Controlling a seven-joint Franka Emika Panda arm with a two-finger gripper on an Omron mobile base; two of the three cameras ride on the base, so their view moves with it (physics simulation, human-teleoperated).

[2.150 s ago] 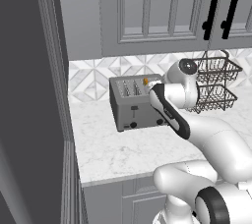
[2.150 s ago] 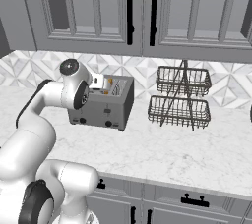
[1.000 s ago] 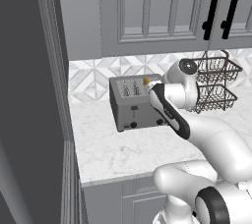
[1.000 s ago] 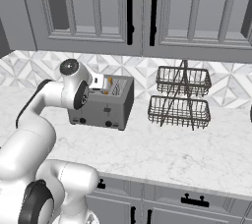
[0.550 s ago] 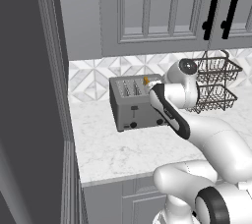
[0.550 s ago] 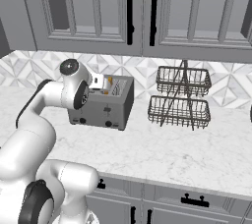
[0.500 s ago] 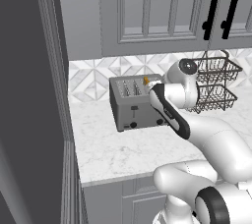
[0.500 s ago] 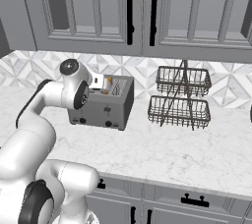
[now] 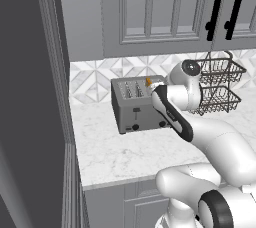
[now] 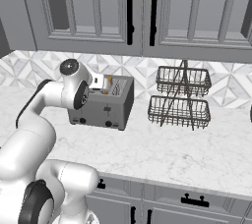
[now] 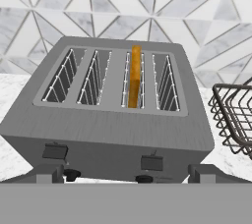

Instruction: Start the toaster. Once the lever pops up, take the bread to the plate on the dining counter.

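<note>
Hand view: bread point(image 11: 134, 75) in toaster point(image 11: 113, 115), seemingly raised.

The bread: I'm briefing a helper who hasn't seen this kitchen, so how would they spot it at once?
Find the marble worktop under the grey wall cabinets, then the boxy grey toaster standing against the tiled wall, left of the two-tier wire basket. The bread is the thin orange-tan slice standing on edge in the third of its four top slots, counted from the left in the hand view; the other three slots are empty.
</note>
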